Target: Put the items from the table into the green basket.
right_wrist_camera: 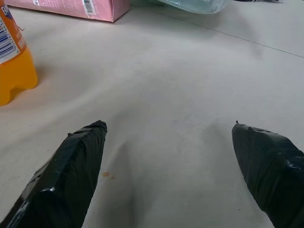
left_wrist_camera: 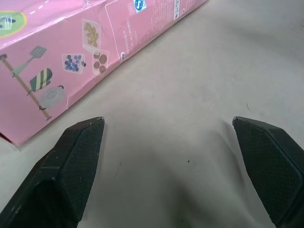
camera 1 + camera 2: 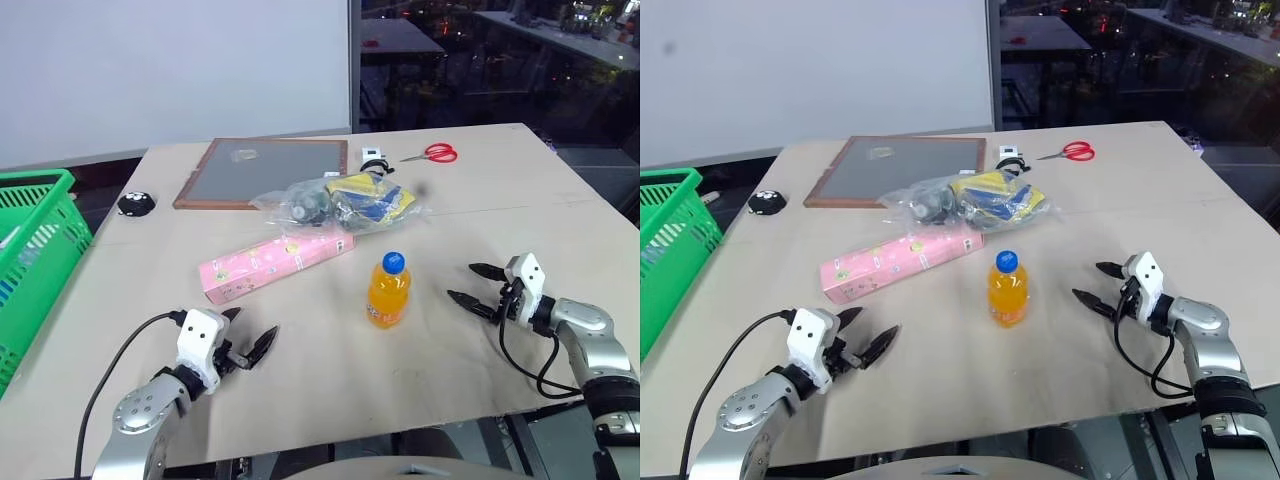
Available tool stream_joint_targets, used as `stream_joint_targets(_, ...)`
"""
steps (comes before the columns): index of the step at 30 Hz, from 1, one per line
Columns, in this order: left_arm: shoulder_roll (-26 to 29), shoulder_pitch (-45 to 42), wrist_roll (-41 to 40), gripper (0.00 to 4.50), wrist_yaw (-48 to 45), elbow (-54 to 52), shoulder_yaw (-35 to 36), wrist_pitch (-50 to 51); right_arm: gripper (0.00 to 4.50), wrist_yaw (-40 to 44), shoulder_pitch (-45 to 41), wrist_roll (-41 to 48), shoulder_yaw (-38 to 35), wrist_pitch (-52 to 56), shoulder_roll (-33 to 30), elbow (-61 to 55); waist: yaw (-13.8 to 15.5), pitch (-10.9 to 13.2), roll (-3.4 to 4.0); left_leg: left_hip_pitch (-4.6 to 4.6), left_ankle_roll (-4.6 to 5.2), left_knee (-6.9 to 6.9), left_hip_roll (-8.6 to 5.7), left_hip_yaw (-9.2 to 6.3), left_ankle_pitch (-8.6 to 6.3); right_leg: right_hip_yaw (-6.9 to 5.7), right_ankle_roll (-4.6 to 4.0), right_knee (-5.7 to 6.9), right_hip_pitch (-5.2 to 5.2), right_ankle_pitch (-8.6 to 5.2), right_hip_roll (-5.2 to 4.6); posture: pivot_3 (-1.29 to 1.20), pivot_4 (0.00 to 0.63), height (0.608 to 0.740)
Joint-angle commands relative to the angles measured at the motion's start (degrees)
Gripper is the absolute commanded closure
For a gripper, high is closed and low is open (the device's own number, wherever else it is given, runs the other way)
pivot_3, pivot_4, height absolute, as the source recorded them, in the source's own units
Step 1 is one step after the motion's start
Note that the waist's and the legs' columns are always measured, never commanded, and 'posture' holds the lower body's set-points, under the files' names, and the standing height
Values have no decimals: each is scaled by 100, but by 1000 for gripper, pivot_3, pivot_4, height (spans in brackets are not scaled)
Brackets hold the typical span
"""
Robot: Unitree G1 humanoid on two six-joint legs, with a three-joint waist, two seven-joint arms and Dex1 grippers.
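Green basket (image 3: 35,235) sat at table's (image 3: 300,390) left edge. Left gripper (image 3: 250,340) spread wide, empty, near pink carton (image 3: 275,264), which lay flat, long axis running near-left to far-right. Behind it, plastic bag (image 3: 340,202). Orange bottle (image 3: 388,290) upright, cap up. Right gripper (image 3: 478,285) apart, empty.

On the table (image 3: 480,190) the bottle (image 3: 388,290) stands upright near the middle. Just behind it and to its left lies the carton (image 3: 275,264), and behind that the bag (image 3: 345,202). Farther back lies a framed board (image 3: 265,172), with scissors (image 3: 432,153) to its right. The basket (image 3: 30,260) sits at the table's left edge. The left gripper (image 3: 250,345) is near the front edge, left of the bottle; the right gripper (image 3: 475,287) is to the bottle's right.
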Motion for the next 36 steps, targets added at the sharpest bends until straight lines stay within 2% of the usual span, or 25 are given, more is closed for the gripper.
stream_joint_targets(1,53,-23,-61,19,-73,-131,61,-111,0,59,27,61,-159,-94,-101,-110,2,0,0,0,0,0,0,0,0,0,0,0,0,0,0,55,0,740)
stream_joint_targets(17,5,95,-66,19,-114,-311,55,-130,0,41,-295,-163,-125,-589,-165,467,2,1,1,0,0,0,0,2,0,2,0,-1,0,0,0,74,0,740)
stream_joint_targets(23,8,153,-118,19,-122,-437,91,-159,0,-23,-642,-453,-42,-1114,-214,859,4,1,1,1,1,1,0,2,0,2,0,-1,1,0,-1,85,0,740)
stream_joint_targets(27,195,56,-763,19,-352,-776,359,287,0,-166,-1269,-931,144,-1868,-229,1285,-12,5,3,0,1,2,0,5,0,4,0,0,0,1,0,101,0,740)
stream_joint_targets(32,693,-100,-1295,19,-645,-1178,663,783,0,-284,-2135,-1441,469,-2586,-105,1825,3,6,4,3,1,-1,4,2,0,4,-1,3,0,1,3,116,0,740)
stream_joint_targets(36,1122,-196,-2475,19,-1100,-1702,1270,1270,0,-547,-3069,-2040,838,-3038,4,2733,2,15,-2,-3,2,-1,3,3,-1,4,-4,0,-5,3,0,130,0,740)
